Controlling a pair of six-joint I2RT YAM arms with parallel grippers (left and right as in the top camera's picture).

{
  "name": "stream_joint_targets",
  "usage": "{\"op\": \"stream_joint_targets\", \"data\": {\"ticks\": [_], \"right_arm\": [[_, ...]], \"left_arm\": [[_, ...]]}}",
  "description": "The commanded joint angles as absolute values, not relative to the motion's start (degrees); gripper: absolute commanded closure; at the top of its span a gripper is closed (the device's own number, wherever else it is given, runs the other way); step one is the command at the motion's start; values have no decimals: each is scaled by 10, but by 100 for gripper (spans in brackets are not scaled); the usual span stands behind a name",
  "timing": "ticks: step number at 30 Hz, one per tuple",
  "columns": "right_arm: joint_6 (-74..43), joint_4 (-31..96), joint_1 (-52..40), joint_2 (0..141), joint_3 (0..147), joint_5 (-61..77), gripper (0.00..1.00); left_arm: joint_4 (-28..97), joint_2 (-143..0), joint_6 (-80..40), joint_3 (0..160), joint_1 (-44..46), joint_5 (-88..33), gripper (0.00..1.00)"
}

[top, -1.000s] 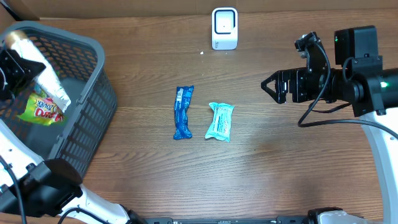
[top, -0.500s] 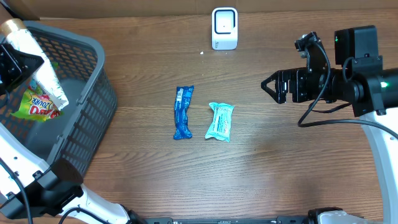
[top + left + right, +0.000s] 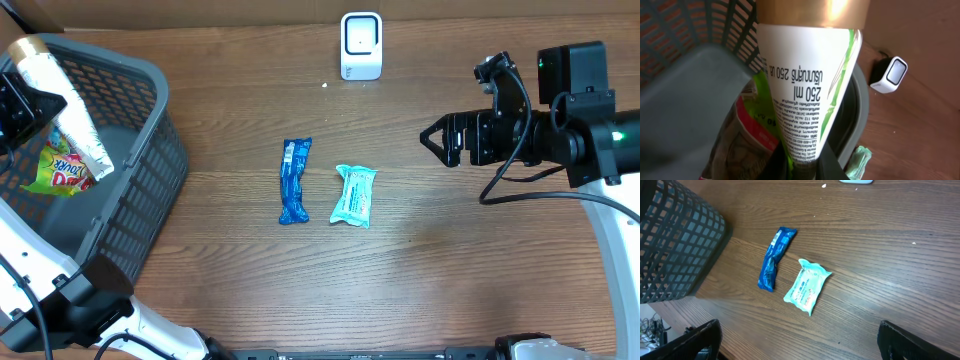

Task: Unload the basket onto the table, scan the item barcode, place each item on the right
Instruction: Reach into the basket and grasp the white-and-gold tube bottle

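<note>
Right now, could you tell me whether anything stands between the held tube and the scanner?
Only the basket wall lies between the tube in the left hand and the scanner; the blue packet and teal packet lie aside.

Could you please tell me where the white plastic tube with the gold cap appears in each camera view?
Overhead: the white plastic tube with the gold cap is at the far left, slanting over the basket.
Left wrist: the tube fills the centre, cap at the top edge.
Right wrist: not in it.
Shared landmark: the dark grey mesh basket shows in all three views.
</note>
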State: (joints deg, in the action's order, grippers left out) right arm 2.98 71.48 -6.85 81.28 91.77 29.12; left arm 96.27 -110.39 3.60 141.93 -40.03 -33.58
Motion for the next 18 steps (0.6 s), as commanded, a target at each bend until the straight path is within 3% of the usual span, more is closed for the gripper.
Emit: {"op": "stream_joint_targets", "data": {"ticks": [1,3,5,7,8,11,18], "right_arm": [[29,713,-71,811,933,290,0],[29,713,-71,811,933,290,0],[29,713,-71,811,933,290,0],[29,713,-71,811,933,290,0],[29,713,-71,811,933,290,0],[29,713,-71,811,933,290,0],[29,712,-71,811,933,290,0]], "left_arm": [[958,-1089,47,1437,-398,-354,96],[958,-1089,47,1437,-398,-354,96],[958,-1089,47,1437,-398,-354,87],[958,-1089,47,1437,-398,-354,71],[959,-1089,47,1437,-398,-354,69],[960,-1089,47,1437,-398,-350,96],[968,-1089,20,1432,-397,-240,95]]}}
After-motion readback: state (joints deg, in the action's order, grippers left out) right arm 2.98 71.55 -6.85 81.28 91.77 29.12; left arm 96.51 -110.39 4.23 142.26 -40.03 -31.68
